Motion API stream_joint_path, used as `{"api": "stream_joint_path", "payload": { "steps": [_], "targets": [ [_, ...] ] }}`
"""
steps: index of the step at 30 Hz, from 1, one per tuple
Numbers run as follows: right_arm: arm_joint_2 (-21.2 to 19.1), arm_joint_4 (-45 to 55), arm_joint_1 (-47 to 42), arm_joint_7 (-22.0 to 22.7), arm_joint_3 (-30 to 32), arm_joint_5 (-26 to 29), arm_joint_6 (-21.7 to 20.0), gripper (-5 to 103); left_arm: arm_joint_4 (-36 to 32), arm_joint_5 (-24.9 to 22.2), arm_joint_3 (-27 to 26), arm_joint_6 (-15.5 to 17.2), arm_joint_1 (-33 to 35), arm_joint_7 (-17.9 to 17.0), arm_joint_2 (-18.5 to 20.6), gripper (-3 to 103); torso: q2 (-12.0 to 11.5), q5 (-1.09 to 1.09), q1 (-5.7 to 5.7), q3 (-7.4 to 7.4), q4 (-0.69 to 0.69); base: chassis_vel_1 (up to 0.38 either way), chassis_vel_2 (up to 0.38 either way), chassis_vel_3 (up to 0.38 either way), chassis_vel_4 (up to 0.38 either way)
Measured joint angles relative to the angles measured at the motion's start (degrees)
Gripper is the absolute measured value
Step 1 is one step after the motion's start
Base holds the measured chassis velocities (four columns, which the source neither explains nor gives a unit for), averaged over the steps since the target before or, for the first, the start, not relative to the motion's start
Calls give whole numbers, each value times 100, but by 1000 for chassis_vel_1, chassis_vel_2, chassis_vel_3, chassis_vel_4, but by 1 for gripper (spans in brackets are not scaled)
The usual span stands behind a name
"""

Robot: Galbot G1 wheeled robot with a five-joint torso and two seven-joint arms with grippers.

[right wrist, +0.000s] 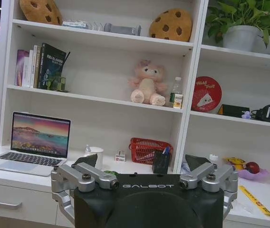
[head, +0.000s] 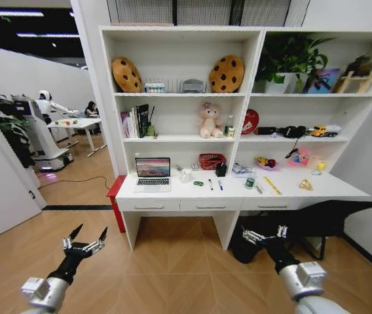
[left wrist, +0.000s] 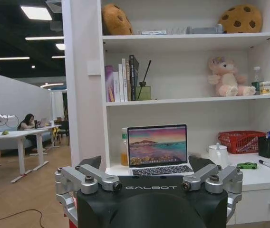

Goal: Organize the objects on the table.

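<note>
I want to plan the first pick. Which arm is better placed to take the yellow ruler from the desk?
Probably the right. The yellow ruler lies on the right part of the table, ahead of the open right gripper. The left gripper, also open, hangs beyond the desk's left end.

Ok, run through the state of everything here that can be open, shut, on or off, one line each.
laptop: lid open, screen on
desk drawers: all shut
left claw: open, empty, raised before the desk
right claw: open, empty, raised before the desk
red basket: upright on the desk
</note>
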Motion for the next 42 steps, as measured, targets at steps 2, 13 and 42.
{"api": "stream_joint_path", "payload": {
  "steps": [2,13,42],
  "targets": [
    [-35,12,3,8,6,85,-45,100,0,31,26,17,-14,-65,-25,100,0,0,0,0,0,0,0,0,0],
    [-56,70,6,122,1,216,-126,100,-85,138,18,23,8,-116,-92,100,0,0,0,0,0,0,0,0,0],
    [-51,70,27,156,29,252,-102,100,-118,208,21,43,27,-48,-83,100,1,0,-2,0,0,-10,10,10,-10]
  ]
}}
